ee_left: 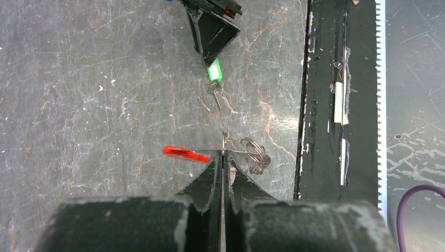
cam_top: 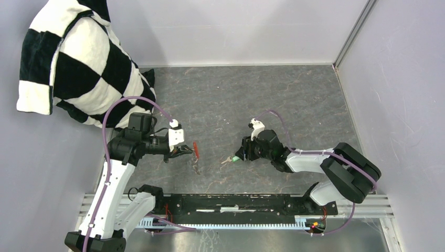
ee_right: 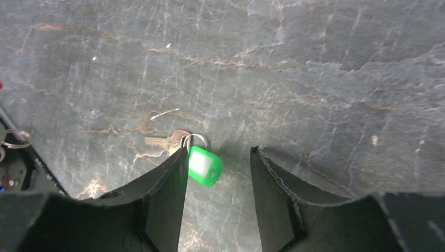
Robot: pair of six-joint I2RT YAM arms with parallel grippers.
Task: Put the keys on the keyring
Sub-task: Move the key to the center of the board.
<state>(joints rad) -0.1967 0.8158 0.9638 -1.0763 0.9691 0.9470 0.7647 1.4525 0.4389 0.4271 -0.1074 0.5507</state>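
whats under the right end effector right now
The green key lies on the table under the open right end effector, its green head beside one finger. Its metal blade and small ring show; that finger covers part of them.

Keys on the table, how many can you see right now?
1. The green-headed key lies on the table at the tips of the open right gripper, apart from the keyring pinched in the shut left gripper. A second key may be hidden from view.

text: none legible; labels: none; numbers: none; signs: none
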